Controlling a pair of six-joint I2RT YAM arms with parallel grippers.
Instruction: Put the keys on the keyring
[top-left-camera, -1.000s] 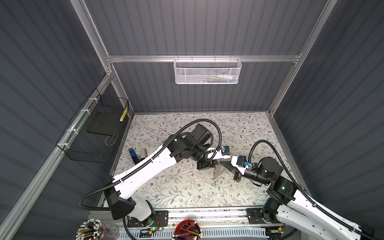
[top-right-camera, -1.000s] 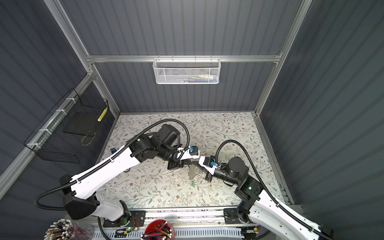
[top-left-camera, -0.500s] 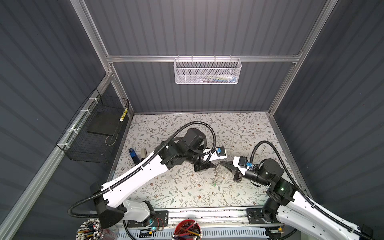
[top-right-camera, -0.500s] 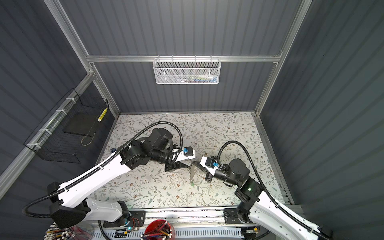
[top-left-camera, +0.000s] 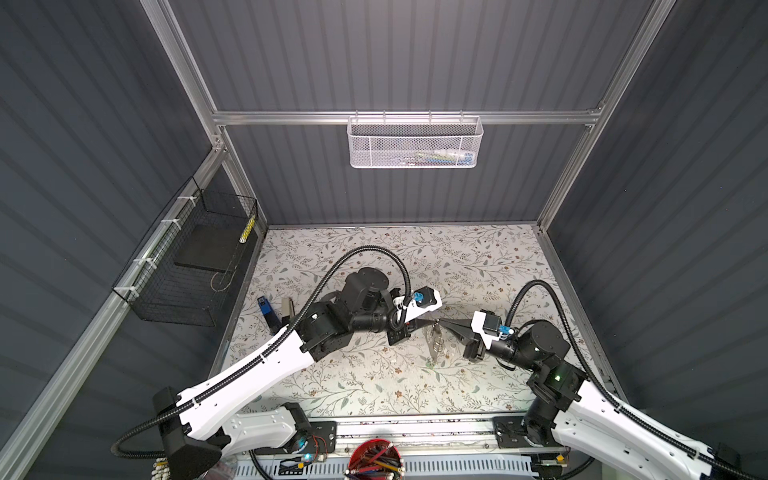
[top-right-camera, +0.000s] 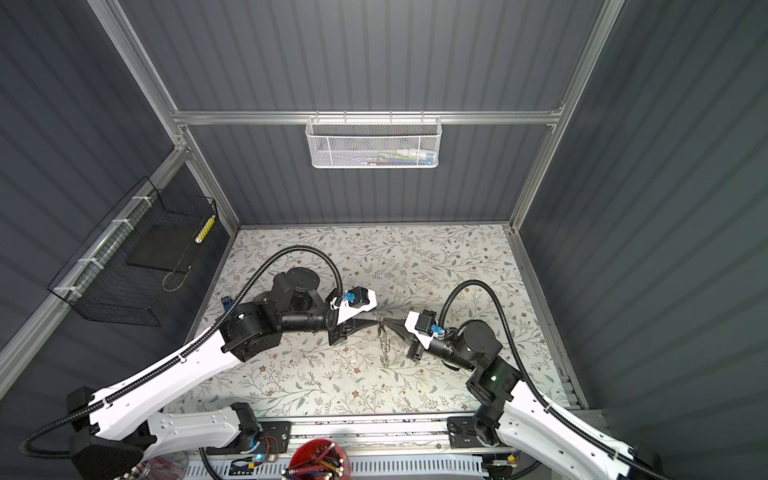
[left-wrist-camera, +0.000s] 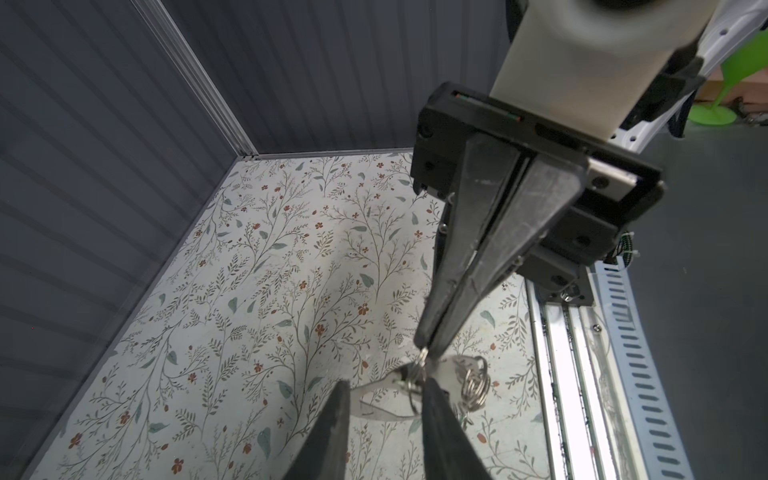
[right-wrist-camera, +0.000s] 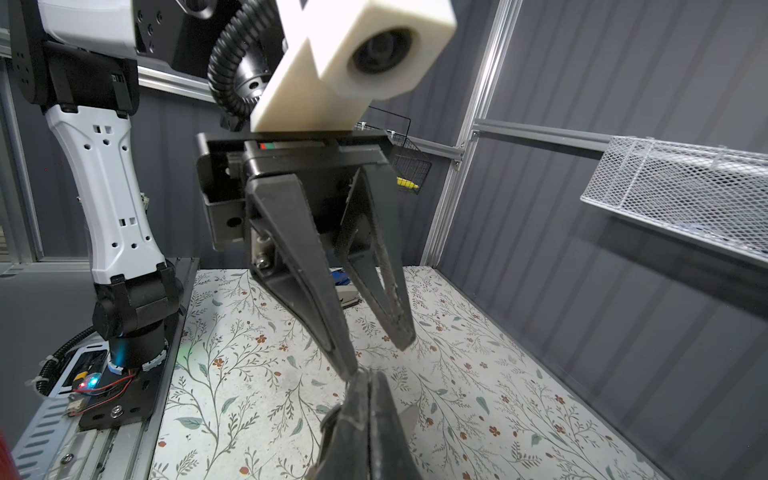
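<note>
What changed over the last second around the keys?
The left gripper opened. It was shut a second ago; now its jaws stand apart beside the key bunch, with nothing visibly gripped. Its elbow swung back toward the near edge and the wrist drew slightly left. Unchanged: the right gripper stays shut, pinching the key bunch by a thin wire ring, and the bunch dangles in about the same spot.

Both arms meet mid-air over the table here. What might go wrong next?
The right pincer holds only a thin wire ring at its very tips; a nudge may let the hanging bundle slip to the table. The open left pincer sits almost tip to tip with it, so closing may strike it or catch the wrong ring.
</note>
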